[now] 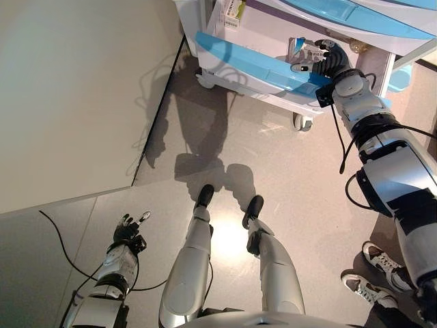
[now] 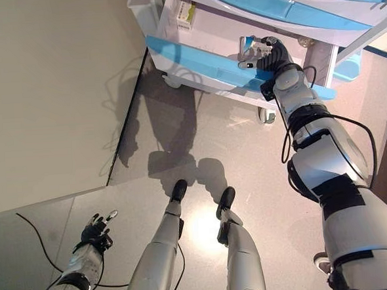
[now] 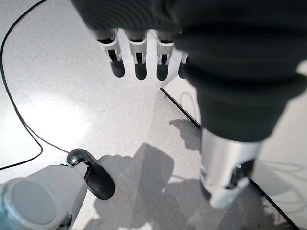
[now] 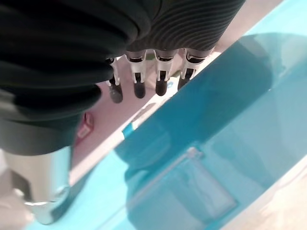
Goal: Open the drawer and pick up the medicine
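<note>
A white cart has its lower drawer (image 1: 254, 66) pulled open, blue front towards me; it also shows in the right eye view (image 2: 195, 59). A small yellow-green medicine box (image 1: 234, 10) stands at the drawer's far left end, also seen in the right eye view (image 2: 185, 13). My right hand (image 1: 321, 58) reaches over the blue front into the drawer's right part, well right of the box, fingers (image 4: 139, 79) straight and holding nothing. A small red-and-white thing (image 4: 85, 127) lies on the drawer bottom below them. My left hand (image 1: 128, 232) hangs low by the floor, fingers (image 3: 139, 60) straight, empty.
Closed blue drawers (image 1: 341, 10) sit above the open one. The cart stands on castors (image 1: 301, 123). A beige wall (image 1: 68, 89) runs along the left. A person's shoes (image 1: 379, 270) stand at the lower right. A black cable (image 1: 61, 246) lies on the floor.
</note>
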Motion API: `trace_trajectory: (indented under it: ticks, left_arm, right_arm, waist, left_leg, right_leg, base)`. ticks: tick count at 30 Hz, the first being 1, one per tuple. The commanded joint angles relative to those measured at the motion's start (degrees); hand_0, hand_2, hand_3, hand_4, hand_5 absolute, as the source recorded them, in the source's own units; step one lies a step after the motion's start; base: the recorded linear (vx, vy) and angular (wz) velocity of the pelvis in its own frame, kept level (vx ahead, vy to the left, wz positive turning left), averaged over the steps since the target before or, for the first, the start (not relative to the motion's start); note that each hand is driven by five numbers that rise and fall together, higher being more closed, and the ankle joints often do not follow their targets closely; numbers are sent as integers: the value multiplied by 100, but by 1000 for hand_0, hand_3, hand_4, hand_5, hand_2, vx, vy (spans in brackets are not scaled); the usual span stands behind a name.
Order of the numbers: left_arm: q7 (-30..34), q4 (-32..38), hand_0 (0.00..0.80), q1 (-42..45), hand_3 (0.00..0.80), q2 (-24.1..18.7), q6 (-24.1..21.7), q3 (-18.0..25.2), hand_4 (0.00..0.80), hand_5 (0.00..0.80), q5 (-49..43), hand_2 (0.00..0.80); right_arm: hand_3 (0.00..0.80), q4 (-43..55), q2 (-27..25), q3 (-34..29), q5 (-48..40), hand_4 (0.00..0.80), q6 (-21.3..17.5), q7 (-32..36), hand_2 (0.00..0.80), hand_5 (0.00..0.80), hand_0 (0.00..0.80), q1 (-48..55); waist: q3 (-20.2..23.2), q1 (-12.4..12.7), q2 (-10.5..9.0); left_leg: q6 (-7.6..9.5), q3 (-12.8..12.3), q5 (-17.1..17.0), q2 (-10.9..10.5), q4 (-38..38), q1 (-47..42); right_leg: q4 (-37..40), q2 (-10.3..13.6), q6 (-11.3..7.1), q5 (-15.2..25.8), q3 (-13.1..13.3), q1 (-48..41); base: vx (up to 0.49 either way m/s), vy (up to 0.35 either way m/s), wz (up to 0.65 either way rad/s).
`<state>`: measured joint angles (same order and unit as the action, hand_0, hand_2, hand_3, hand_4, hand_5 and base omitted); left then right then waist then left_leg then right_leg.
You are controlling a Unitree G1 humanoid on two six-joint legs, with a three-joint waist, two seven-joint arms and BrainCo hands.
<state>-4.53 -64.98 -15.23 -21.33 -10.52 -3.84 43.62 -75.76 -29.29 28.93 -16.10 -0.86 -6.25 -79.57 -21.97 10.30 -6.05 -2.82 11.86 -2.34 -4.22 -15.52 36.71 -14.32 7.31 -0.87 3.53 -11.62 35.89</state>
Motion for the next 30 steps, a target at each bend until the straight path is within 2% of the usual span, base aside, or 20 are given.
trace_trajectory:
  ticks: [1,3,4,5,6,11,12,14,15,16,17,18,19,20,21,23,25,27,28,30]
  left_arm:
    - [-18,-284,0,-152,0,-110,-64,-33,0,0,111,0]
    - [-23,-303,0,-157,0,-120,-49,-28,0,0,121,0]
    - [-27,-304,0,-158,0,-136,-45,-27,0,0,127,0]
    - [-38,-294,0,-145,0,-141,-44,-38,0,0,142,0]
    - [-37,-288,0,-147,0,-147,-45,-39,0,0,141,0]
    - [-84,-227,0,-148,0,-131,-52,-85,0,0,168,0]
    - [-86,-231,0,-148,0,-128,-51,-85,0,0,169,0]
    - [-114,-204,0,-134,0,-117,-51,-105,0,0,145,0]
    - [-123,-205,0,-116,0,-121,-40,-107,0,0,134,0]
    - [-134,-197,0,-98,0,-127,-46,-112,0,0,131,0]
    - [-143,-190,0,-84,0,-129,-40,-109,0,0,125,0]
    - [-155,-175,0,-70,0,-143,-37,-119,0,0,124,0]
    - [-157,-178,0,-72,0,-138,-34,-117,0,0,124,0]
    - [-177,-158,0,-53,0,-143,-40,-116,0,0,128,0]
    - [-197,-175,0,-37,0,-150,-39,-106,0,0,124,0]
    - [-226,-134,0,-17,0,-140,-55,-125,0,0,120,0]
    - [-255,-88,0,-4,0,-138,-70,-144,0,0,117,0]
    - [-304,-32,0,24,0,-117,-104,-196,0,0,105,0]
    - [-304,-32,0,23,0,-116,-104,-195,0,0,104,0]
    - [-336,-8,0,34,0,-113,-120,-226,0,0,71,0]
  right_arm:
    - [0,-267,-94,-344,-1163,0,-206,-27,0,0,0,-330]
    - [0,-333,-53,-611,-1698,0,-256,-50,0,0,0,-352]
    - [0,-359,-36,-690,-1872,0,-281,-47,0,0,0,-373]
    - [0,-401,-13,-812,-2231,0,-314,-65,0,0,0,-424]
    - [0,-403,-16,-816,-2237,0,-319,-65,0,0,0,-428]
    - [0,-337,11,-1181,-3316,0,-441,-79,0,0,0,-487]
    - [0,-337,12,-1177,-3316,0,-438,-78,0,0,0,-486]
    - [0,-208,67,-1438,-4048,0,-542,-57,0,0,0,-479]
    - [0,-201,64,-1424,-4039,0,-545,-35,0,0,0,-486]
    - [0,-184,56,-1431,-4054,0,-527,-47,0,0,0,-504]
    - [0,-208,36,-1391,-3986,0,-504,-52,0,0,0,-535]
    - [0,-237,32,-1352,-3920,0,-484,-92,0,0,0,-599]
    - [0,-242,33,-1346,-3919,0,-480,-91,0,0,0,-604]
    - [0,-224,48,-1283,-3779,0,-480,-138,0,0,0,-689]
    - [0,-213,49,-1209,-3632,0,-472,-176,0,0,0,-756]
    - [0,-196,55,-1015,-3301,0,-434,-241,0,0,0,-872]
    - [0,-219,51,-782,-2812,0,-370,-280,0,0,0,-1005]
    - [0,-273,4,-156,-1766,0,-198,-369,0,0,0,-1257]
    - [0,-274,4,-154,-1766,0,-199,-369,0,0,0,-1259]
    - [0,-438,-55,453,-796,0,-30,-375,0,0,0,-1507]
  waist:
    - [-222,-26,167]
    - [-192,-29,149]
    - [-222,-11,176]
    - [-191,-11,177]
    - [-225,4,194]
    - [-224,-1,254]
    - [-189,-13,235]
    - [-221,-5,285]
    - [-181,-10,266]
    - [-214,-3,280]
    - [-174,-15,264]
    - [-204,-2,280]
    - [-172,-12,265]
    - [-206,1,283]
    - [-169,-5,260]
    - [-175,-7,262]
    - [-180,-4,263]
    - [-175,7,243]
    - [-176,6,245]
    - [-179,21,210]
  left_leg:
    - [278,-144,-278,-260,445,-120]
    - [269,-145,-108,-249,436,-182]
    - [284,-177,-251,-248,420,-110]
    - [278,-172,-86,-246,409,-171]
    - [291,-200,-233,-246,396,-98]
    - [296,-259,-174,-239,304,-66]
    - [284,-230,-28,-241,314,-132]
    - [300,-292,-120,-251,218,-49]
    - [289,-276,42,-256,192,-104]
    - [311,-319,-72,-262,134,-28]
    - [305,-307,108,-266,88,-81]
    - [325,-346,-13,-268,40,-7]
    - [313,-316,138,-269,40,-70]
    - [334,-362,17,-264,-26,13]
    - [324,-337,180,-264,-39,-55]
    - [323,-329,180,-264,-50,-50]
    - [319,-319,167,-265,-37,-53]
    - [313,-298,142,-276,-27,-48]
    - [313,-297,142,-276,-28,-48]
    - [306,-278,120,-293,-25,-32]
  right_leg:
    - [-680,-25,-177,-451,-112,-120]
    - [-707,-35,-233,-588,-60,-157]
    - [-681,-23,-197,-442,-116,-104]
    - [-720,-37,-245,-591,-50,-141]
    - [-700,-25,-204,-451,-104,-90]
    - [-772,-7,-197,-503,-89,-65]
    - [-790,-21,-239,-639,-30,-112]
    - [-834,4,-201,-515,-71,-54]
    - [-880,-5,-246,-647,-5,-87]
    - [-887,18,-207,-511,-53,-33]
    - [-931,6,-254,-645,14,-69]
    - [-926,22,-212,-516,-28,-22]
    - [-946,5,-254,-650,32,-67]
    - [-947,23,-213,-525,-8,-19]
    - [-979,9,-258,-677,55,-76]
    - [-976,13,-255,-684,65,-82]
    - [-981,11,-250,-686,61,-80]
    - [-994,16,-237,-684,59,-78]
    - [-994,16,-237,-684,59,-79]
    - [-990,22,-241,-660,48,-73]
  base:
    - [-5,11,-3]
    - [-4,11,-8]
    - [-6,19,-11]
    - [-104,39,-9]
    - [-7,13,-12]
    - [-2,10,-5]
    - [4,13,-3]
    - [3,26,-5]
    - [2,21,-6]
    - [101,-8,-6]
    - [-92,38,-7]
    - [102,-11,-8]
    - [-93,39,-10]
    - [107,-6,-8]
    - [6,17,-8]
    - [55,-13,-4]
    - [0,0,0]
    - [0,0,0]
    - [2,-21,4]
    - [5,-20,6]
